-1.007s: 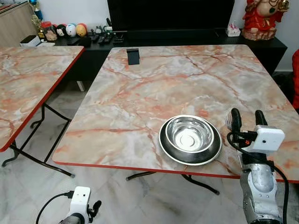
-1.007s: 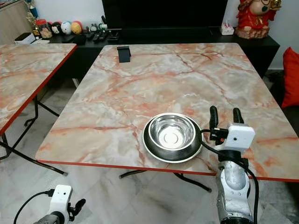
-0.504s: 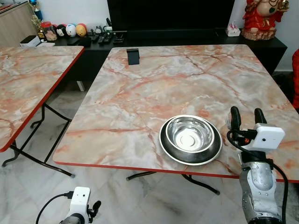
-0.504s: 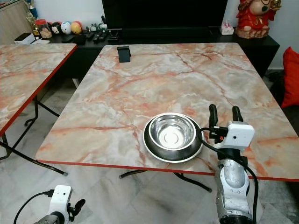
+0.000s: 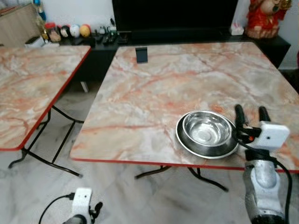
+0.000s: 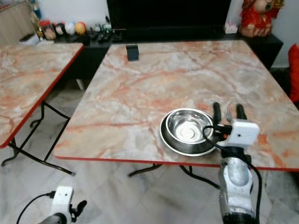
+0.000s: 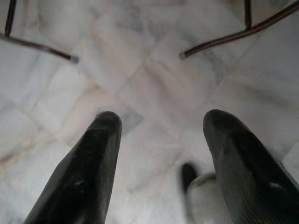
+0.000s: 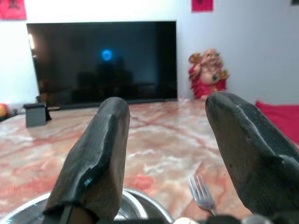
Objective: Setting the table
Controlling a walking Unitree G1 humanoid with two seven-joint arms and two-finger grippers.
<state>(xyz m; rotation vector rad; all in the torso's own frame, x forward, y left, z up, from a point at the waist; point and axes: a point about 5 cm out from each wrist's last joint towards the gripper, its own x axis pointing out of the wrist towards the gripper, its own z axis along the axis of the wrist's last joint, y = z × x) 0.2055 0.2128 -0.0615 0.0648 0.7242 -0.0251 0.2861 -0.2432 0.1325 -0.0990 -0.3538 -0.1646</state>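
Marble-patterned red-edged tabletop (image 5: 154,88): steel bowl on dark round plate (image 5: 207,134), silver fork (image 8: 202,194) just beside it. Right gripper (image 5: 252,114) jaws released beside bowl, left gripper (image 7: 161,163) idle, released. Placement seems done; next, withdraw.

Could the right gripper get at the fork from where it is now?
Probably yes. The right gripper hovers over the table beside the bowl, jaws open, and the fork lies on the table well below them with nothing in the way.
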